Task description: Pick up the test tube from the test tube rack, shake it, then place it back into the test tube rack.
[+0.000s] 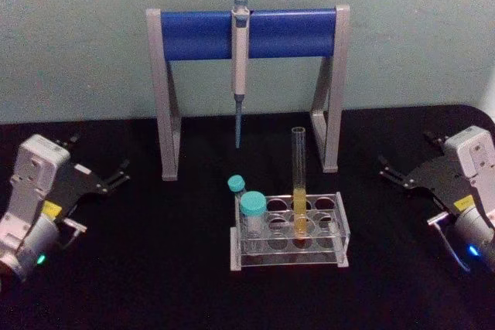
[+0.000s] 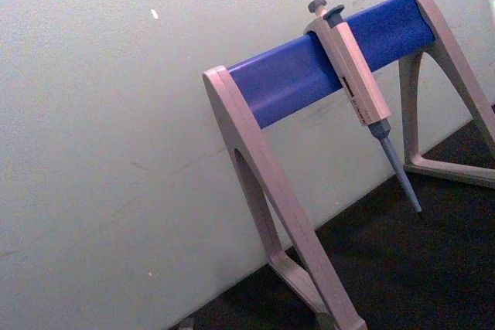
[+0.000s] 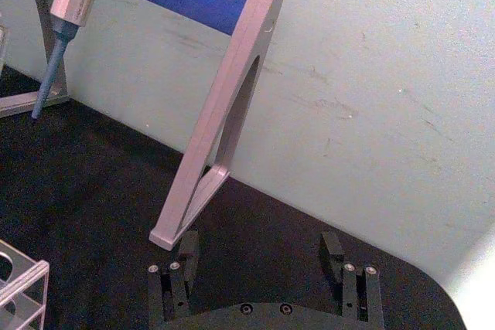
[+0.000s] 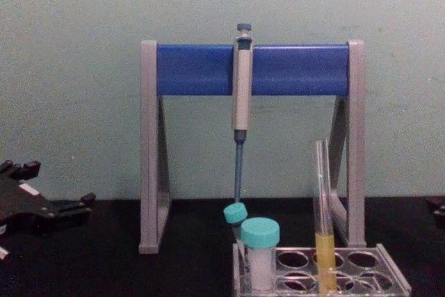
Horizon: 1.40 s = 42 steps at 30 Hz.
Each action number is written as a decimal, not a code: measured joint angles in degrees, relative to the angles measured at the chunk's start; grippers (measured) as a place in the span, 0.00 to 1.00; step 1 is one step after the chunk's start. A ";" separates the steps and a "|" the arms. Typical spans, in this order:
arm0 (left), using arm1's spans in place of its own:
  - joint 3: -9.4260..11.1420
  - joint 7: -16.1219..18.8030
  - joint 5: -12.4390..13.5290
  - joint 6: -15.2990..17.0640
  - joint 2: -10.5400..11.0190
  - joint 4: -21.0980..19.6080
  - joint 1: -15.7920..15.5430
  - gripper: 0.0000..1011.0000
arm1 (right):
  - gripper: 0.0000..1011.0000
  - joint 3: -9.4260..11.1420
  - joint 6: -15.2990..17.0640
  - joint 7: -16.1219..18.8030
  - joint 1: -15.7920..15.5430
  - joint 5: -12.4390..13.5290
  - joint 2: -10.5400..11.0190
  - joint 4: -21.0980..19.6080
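Head view. Tall, thin, uncapped clear glass test tube (image 1: pixel 298 175), yellow liquid in its lower part, upright in a hole near the middle of the low clear plastic test tube rack (image 1: pixel 309 259) on the black worktop (image 1: pixel 155 284). Two teal-capped white vials (image 1: pixel 252 210) in the rack at 9 o'clock of the tube. Grey-and-blue pipette stand (image 1: pixel 193 34) with hanging grey-blue pipette (image 1: pixel 240 67) at 12 o'clock. At 9 o'clock of the rack, left end effector (image 1: pixel 99 156); at 3 o'clock, right end effector (image 1: pixel 406 152). Both well apart from it, fingers spread, holding nothing.
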 joint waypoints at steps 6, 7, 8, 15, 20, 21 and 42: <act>0.00 0.00 0.00 0.00 0.00 0.00 0.00 1.00 | 0.99 0.00 0.00 0.00 0.00 0.00 0.00 0.00; 0.00 0.00 0.00 0.00 0.00 0.00 0.00 1.00 | 0.99 0.00 0.00 0.00 0.00 0.00 0.00 0.00; 0.00 0.00 0.00 0.00 0.00 0.00 0.00 1.00 | 0.99 0.00 0.01 0.00 0.00 0.00 0.00 0.00; 0.00 0.00 0.00 0.00 0.00 0.00 0.00 1.00 | 0.99 0.00 0.00 0.00 0.00 0.00 0.00 0.00; 0.00 0.00 0.00 0.00 0.00 0.00 0.00 1.00 | 0.99 0.00 0.01 0.00 0.00 0.00 0.00 0.00; 0.00 0.00 0.00 0.00 0.00 0.00 0.00 1.00 | 0.99 0.00 0.00 0.00 0.00 0.00 0.00 0.00; 0.00 0.00 0.00 0.00 0.00 0.00 0.00 1.00 | 0.99 0.01 0.01 0.00 0.00 0.00 0.00 0.00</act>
